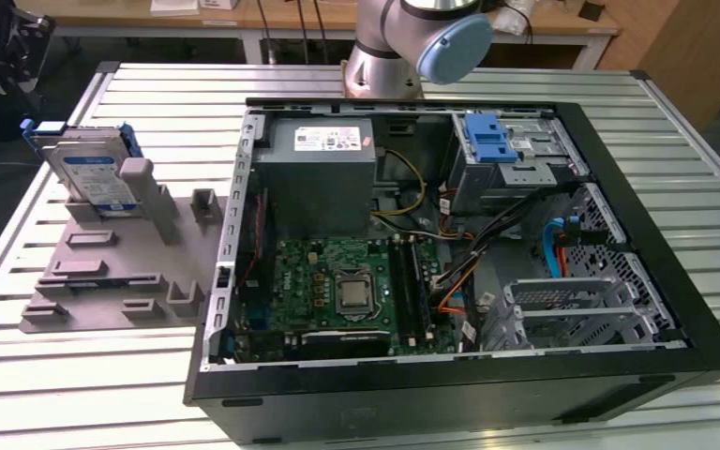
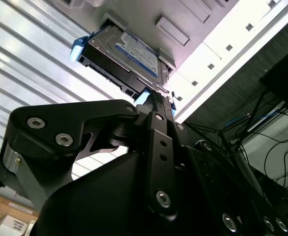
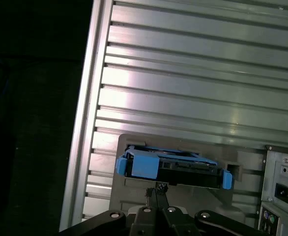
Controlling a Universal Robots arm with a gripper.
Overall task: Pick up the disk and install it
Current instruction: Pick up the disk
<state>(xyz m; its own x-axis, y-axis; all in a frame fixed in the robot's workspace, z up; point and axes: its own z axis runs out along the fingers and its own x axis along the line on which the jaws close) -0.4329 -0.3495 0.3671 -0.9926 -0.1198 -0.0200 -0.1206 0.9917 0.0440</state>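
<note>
The disk [image 1: 91,173] stands on edge in a slot of the grey holder plate [image 1: 110,281], at the exterior view's left, beside the open computer case [image 1: 660,234]. Its white-and-blue label faces forward and a blue rail frame wraps its edges. In both wrist views the disk [image 2: 129,51] [image 3: 173,167] lies just beyond my gripper [image 3: 156,189] [image 2: 156,96]. The black fingertips sit close together, shut on nothing, and stop a short way from the disk's blue-framed edge without touching it.
Inside the case are a grey power-supply box [image 1: 320,178], a green motherboard [image 1: 348,281], a blue latch with its metal cage [image 1: 491,141] and a silver drive cage [image 1: 585,309]. The ribbed metal table [image 1: 72,375] surrounds everything. The arm's base [image 1: 397,47] stands behind the case.
</note>
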